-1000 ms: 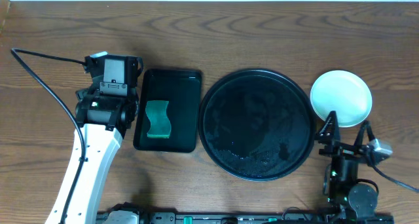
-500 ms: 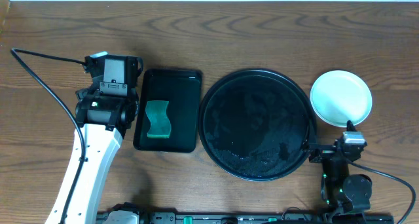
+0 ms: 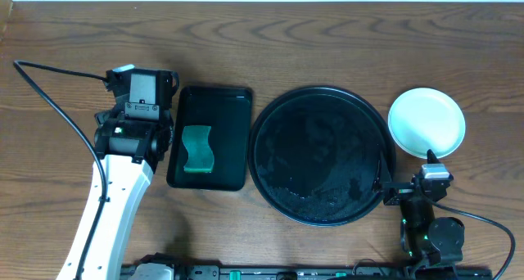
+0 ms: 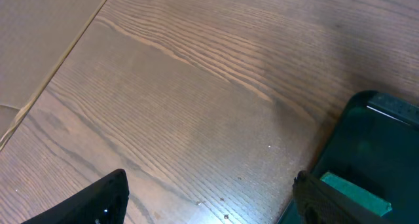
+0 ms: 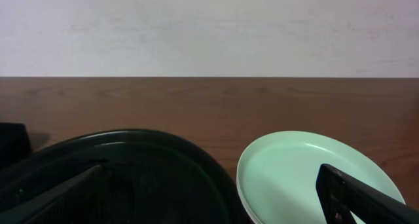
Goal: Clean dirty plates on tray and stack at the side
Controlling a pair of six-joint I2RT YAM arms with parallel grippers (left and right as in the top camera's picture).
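One plate lies just ahead of the spread right gripper — untouched.

I see the left arm with a long white link, black joints and a thin black cable. The right arm is black with small green lights. The left gripper has dark fingers.

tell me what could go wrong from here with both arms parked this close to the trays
1. The right gripper is open and well above the table, one finger by the round black tray and the other by the mint-green plate. Lowering it carelessly could nudge the plate or clip the tray's rim.
2. The left gripper is open, close beside the rectangular black tray holding the green sponge. A careless move could shove that tray.
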